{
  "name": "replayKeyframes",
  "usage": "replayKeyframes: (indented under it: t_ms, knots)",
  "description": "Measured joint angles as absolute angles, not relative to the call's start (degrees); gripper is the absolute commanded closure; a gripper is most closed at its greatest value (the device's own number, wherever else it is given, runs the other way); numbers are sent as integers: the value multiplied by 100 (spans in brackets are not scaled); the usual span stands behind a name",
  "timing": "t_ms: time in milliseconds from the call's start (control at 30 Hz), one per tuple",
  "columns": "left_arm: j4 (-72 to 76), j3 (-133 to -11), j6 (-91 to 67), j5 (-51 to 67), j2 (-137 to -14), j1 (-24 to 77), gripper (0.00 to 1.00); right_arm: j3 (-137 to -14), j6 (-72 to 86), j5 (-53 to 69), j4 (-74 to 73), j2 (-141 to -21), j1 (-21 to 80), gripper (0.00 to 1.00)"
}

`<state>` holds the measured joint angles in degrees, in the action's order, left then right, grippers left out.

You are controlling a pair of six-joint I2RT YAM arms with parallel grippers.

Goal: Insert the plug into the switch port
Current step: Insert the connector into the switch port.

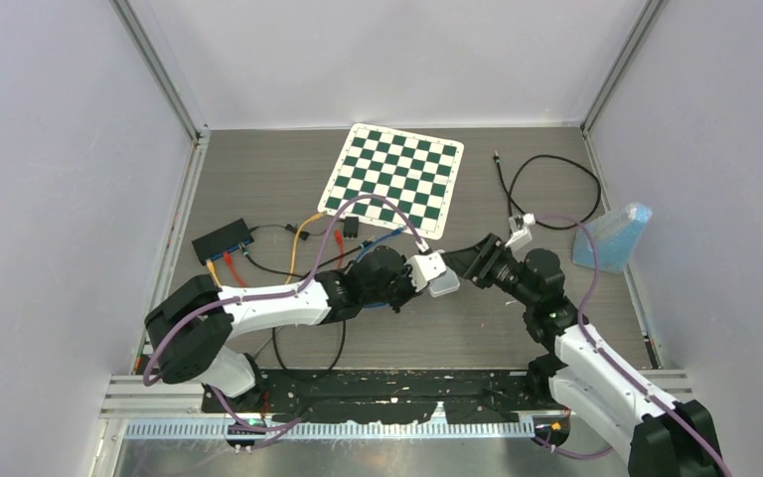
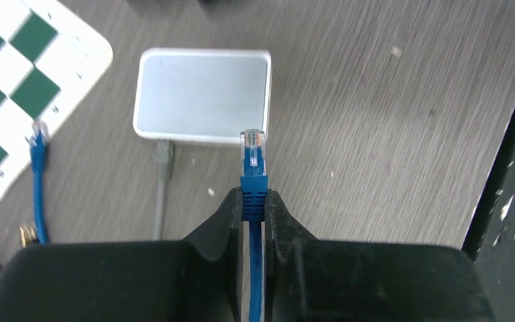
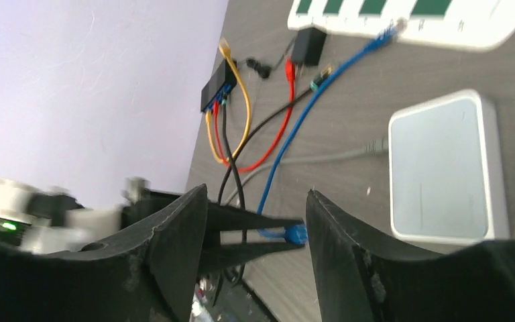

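My left gripper [image 2: 254, 194] is shut on the blue boot of a blue network cable. Its clear plug [image 2: 253, 149] sticks out past the fingertips and points at the near side of a white box-shaped switch [image 2: 202, 95], a little short of it. A grey cable [image 2: 163, 176] leaves that same side. In the top view the white switch [image 1: 445, 286] lies between the left gripper [image 1: 425, 280] and the right gripper [image 1: 471, 263]. My right gripper [image 3: 256, 194] is open and empty, facing the held plug [image 3: 296, 233], with the white switch [image 3: 446, 168] beside it.
A black switch [image 1: 223, 238] with orange and red cables plugged in lies at the left. The blue cable's other plug [image 2: 37, 137] rests at the edge of a green-and-white chessboard [image 1: 393, 179]. A black cable loop [image 1: 556, 189] and a blue bag [image 1: 614, 238] lie at the right.
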<state>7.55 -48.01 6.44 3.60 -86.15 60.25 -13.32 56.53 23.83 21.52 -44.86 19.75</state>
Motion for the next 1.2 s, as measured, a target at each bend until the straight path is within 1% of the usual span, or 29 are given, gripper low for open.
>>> replayKeyframes:
  t_ms: [100, 200, 367, 467, 600, 867, 1067, 1200]
  knots:
    - [773, -4456, 633, 252, -8582, 6027, 100, -2032, 4974, 2213, 1459, -4460, 1881, 36]
    - [821, -4182, 593, 191, -8580, 6025, 100, -2600, 4324, 2196, 1096, -4781, 1673, 36]
    - [869, -4060, 495, 32, -8597, 6025, 100, -3533, 3242, 2414, 563, -6163, 1411, 40]
    - [987, -4060, 454, -47, -8665, 5986, 100, -4029, 2665, 2617, 102, -7203, 1402, 41]
    - [1063, -4058, 397, -110, -8796, 5942, 100, -4521, 2128, 2705, -464, -8226, 1402, 43]
    - [1155, -4060, 325, -180, -9161, 5752, 100, -5041, 1568, 2735, -972, -9174, 1402, 45]
    - [1175, -4082, 301, -139, -9301, 5623, 100, -5234, 1133, 2947, -1155, -9675, 1402, 46]
    - [1223, -4082, 276, -119, -9301, 5618, 100, -5297, 860, 3133, -1319, -9907, 1424, 48]
